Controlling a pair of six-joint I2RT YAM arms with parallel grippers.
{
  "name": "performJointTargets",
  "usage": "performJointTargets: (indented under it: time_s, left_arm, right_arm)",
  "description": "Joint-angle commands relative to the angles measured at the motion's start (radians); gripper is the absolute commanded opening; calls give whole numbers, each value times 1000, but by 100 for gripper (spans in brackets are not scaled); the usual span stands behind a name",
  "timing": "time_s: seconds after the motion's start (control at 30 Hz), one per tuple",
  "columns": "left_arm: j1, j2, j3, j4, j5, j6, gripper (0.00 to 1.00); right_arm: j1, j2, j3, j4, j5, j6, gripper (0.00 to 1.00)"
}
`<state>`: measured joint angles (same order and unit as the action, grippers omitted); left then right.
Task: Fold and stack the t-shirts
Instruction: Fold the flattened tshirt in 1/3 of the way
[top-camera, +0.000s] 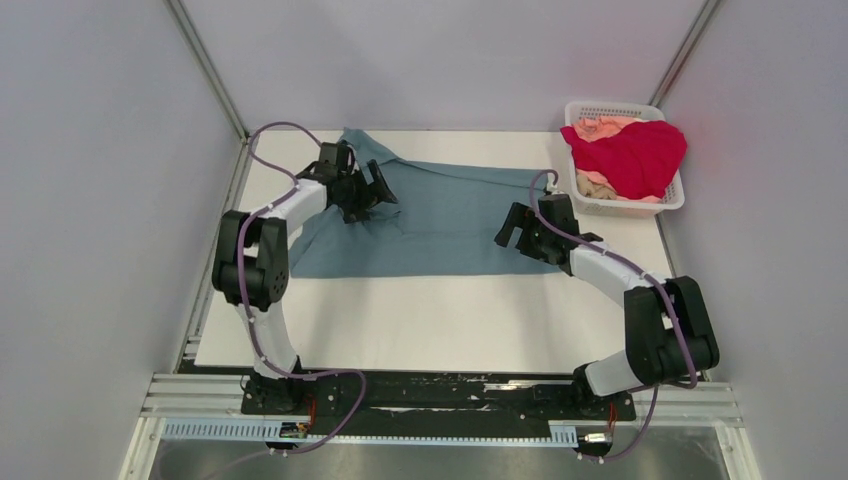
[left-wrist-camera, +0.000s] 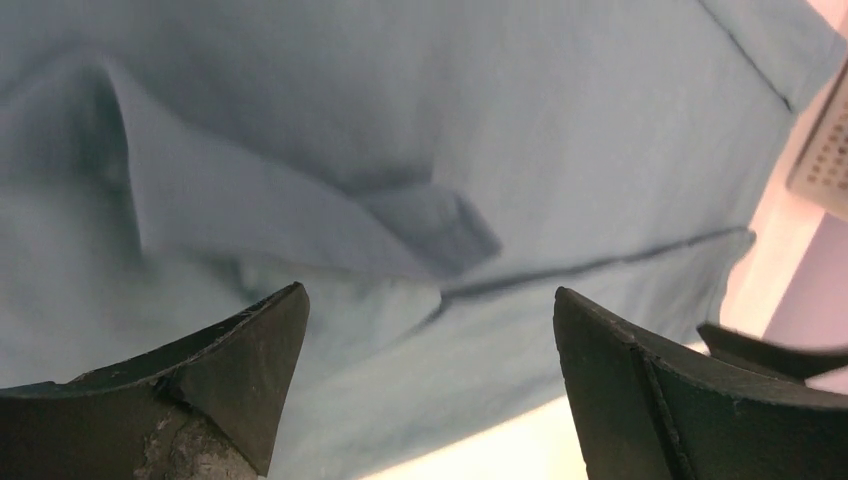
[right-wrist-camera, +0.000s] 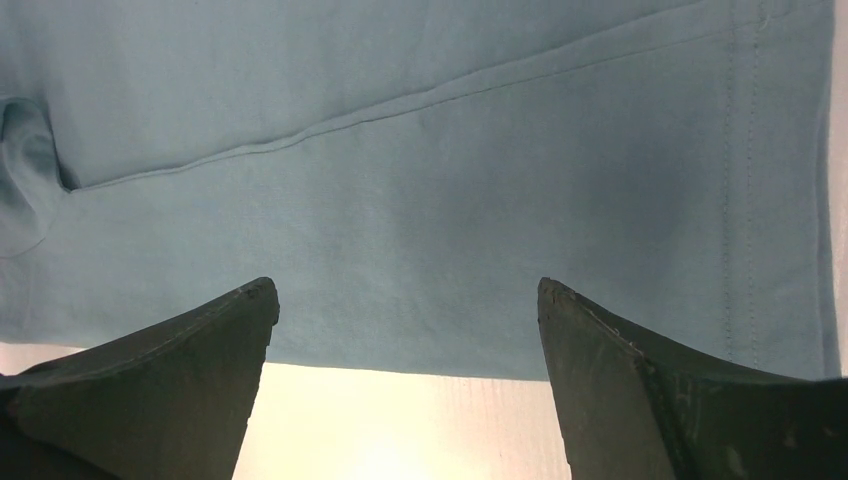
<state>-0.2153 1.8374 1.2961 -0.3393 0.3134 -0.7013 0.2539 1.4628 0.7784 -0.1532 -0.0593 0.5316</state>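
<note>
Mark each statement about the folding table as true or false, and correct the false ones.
1. The teal t-shirt lies spread on the table. True.
2. The left claw is shut on the teal t-shirt. False: its jaws stand open above the cloth and hold nothing.
3. The red t-shirt sits in the basket. True.
4. The right claw holds the peach t-shirt. False: it is open over the teal t-shirt's near edge, and the peach t-shirt lies in the basket, partly under the red t-shirt.
5. The basket stands at the table's near left corner. False: it is at the far right corner.
</note>
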Motion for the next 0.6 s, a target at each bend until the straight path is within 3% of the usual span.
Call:
performJointTargets:
  time_s: [0.0,0.1,0.3,0.37,0.47,0.57]
  left_arm:
    - [11,152,204,-2,-76,26,100]
    - [27,275,370,-28,-133,59,100]
    - [42,531,925,-243,-256,179,100]
    - [45,567,996,-310,-272,227,100]
    - [45,491,908,-293,-281,259,100]
    - [42,376,707,-220,-257,261,100]
  right_arm:
    - [-3,4,22,64,-1,-28,100]
    - [-5,0,26,59,22,-30,100]
    - [-4,-40,30,29,58,-40,100]
    - [-4,-57,26,27,93,-42,100]
    - [-3,-69,24,27,92,-46,100]
    - [-1,-62,34,27,76,-55,100]
